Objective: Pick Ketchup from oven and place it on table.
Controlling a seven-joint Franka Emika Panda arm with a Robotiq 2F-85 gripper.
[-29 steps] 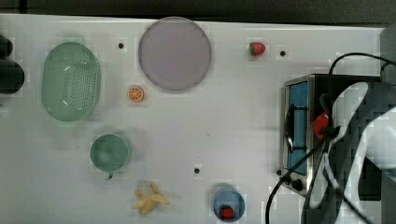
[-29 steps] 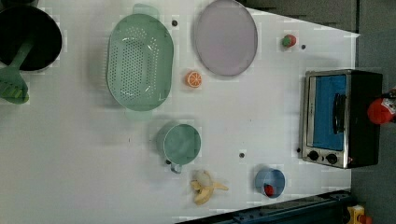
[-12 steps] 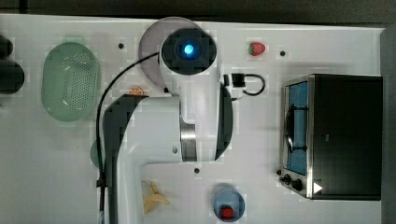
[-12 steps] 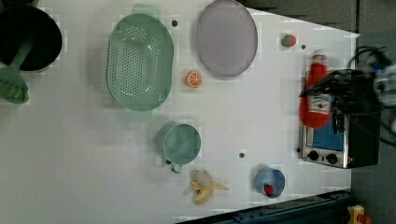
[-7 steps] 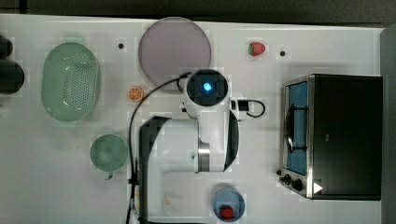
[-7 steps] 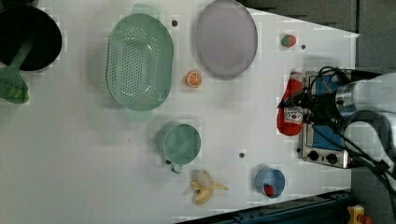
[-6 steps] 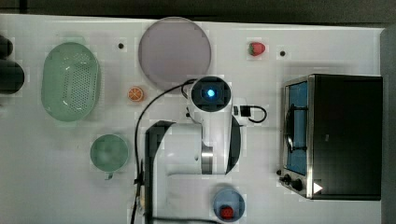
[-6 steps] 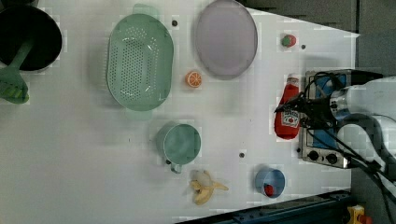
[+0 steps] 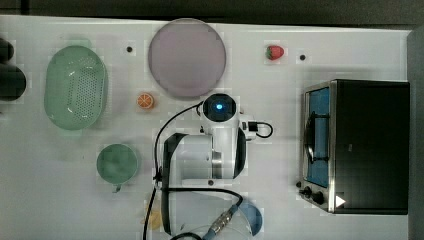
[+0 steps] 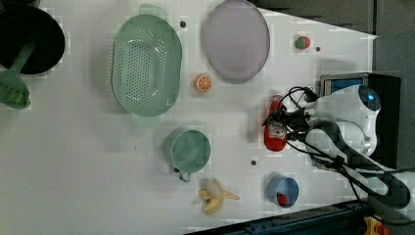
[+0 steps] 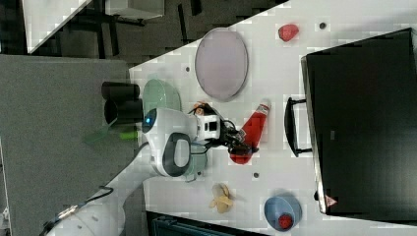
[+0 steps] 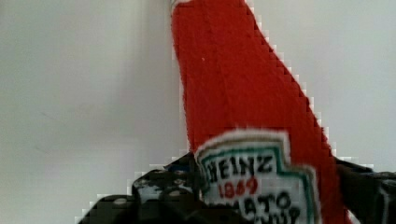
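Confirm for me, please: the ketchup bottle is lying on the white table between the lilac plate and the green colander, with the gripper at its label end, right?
Not quite. The ketchup bottle does lie on the table with the gripper at its label end, but the left view shows it between the lilac plate and the oven, far from the green colander.

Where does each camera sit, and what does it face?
Top view: overhead, straight down on the table; the arm's white back shows.
Left view: high, angled down; arm across the oven.
Right view: high, off the table's edge; most of arm shows.
Wrist view: on the wrist, close on the Ketchup.
Left and right views share Ketchup and oven.
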